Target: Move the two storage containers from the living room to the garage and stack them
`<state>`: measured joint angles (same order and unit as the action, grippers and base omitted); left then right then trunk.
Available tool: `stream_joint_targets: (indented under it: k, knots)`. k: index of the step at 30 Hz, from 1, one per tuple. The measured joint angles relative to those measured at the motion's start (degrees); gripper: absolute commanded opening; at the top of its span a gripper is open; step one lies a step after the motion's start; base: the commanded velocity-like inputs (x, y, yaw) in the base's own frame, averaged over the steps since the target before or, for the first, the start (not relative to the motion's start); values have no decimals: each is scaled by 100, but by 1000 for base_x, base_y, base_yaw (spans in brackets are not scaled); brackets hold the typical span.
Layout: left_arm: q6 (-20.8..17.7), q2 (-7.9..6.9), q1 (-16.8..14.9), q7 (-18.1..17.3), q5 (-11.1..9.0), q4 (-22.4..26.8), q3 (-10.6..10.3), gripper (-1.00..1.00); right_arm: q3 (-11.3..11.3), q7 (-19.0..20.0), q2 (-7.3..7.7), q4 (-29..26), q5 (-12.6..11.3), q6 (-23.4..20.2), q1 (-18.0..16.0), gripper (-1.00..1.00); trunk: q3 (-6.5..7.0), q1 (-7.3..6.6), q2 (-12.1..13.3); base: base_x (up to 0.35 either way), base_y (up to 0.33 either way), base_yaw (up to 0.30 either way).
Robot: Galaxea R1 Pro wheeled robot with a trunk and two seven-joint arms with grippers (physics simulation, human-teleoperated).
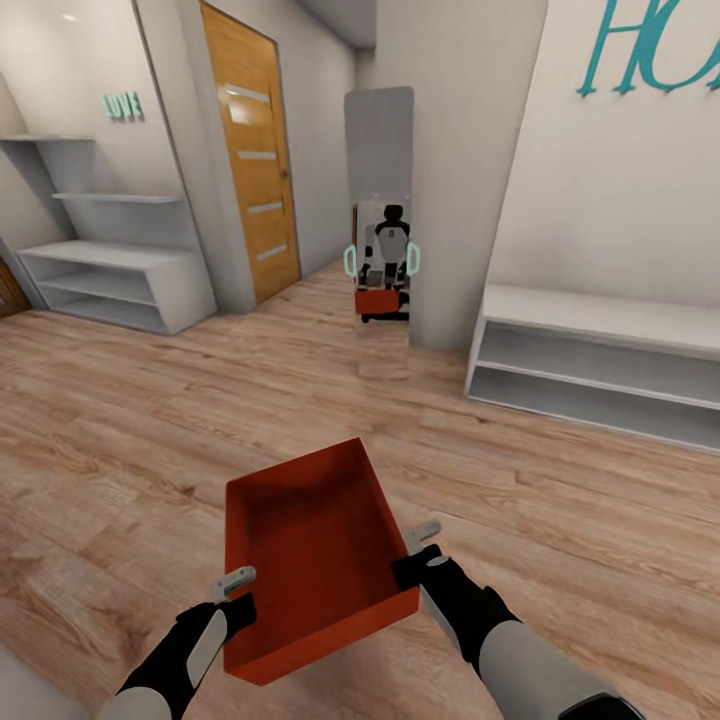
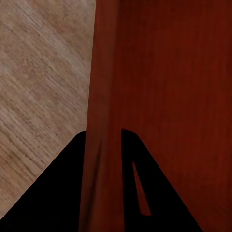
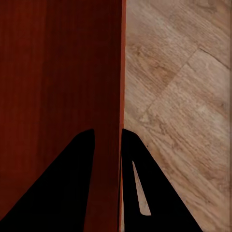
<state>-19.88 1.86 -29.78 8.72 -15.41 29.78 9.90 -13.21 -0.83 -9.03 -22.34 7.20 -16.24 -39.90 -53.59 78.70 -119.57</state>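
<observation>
orange-red container (image 1: 310, 545) pinched by both walls, left gripper (image 1: 233, 590) and right gripper (image 1: 420, 551) clamped so we carry it level.

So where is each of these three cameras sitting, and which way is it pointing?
Head view: on the robot's head, facing forward and down; both arms carry a storage container over wood floor.
Left wrist view: by the left hand, looking along its dark fingers straddling the container's wall.
Right wrist view: by the right hand, likewise.
All three views share the container and the floor.
</observation>
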Motion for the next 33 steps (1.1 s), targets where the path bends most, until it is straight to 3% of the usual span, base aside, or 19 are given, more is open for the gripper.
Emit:
stream_joint_targets:
  k: [11,16,26,33]
  knots:
    - [1,16,1,18,7,1,10,-100,2,16,13,3,-2,1,-1,-100,0,0,0,341,0,26]
    - [8,77,0,115,-5,2,-4,-100,17,92,72,3,5,2,-1,-100,0,0,0,341,0,251]
    - [-7,-15,0,-2,-19,2,-22,-100,4,-11,-11,6,0,1,0,-100,0,0,0,341,0,289]
    - [-3,1,0,1,3,-1,2,-100,0,1,1,4,-2,0,0,-100,0,0,0,341,7,153]
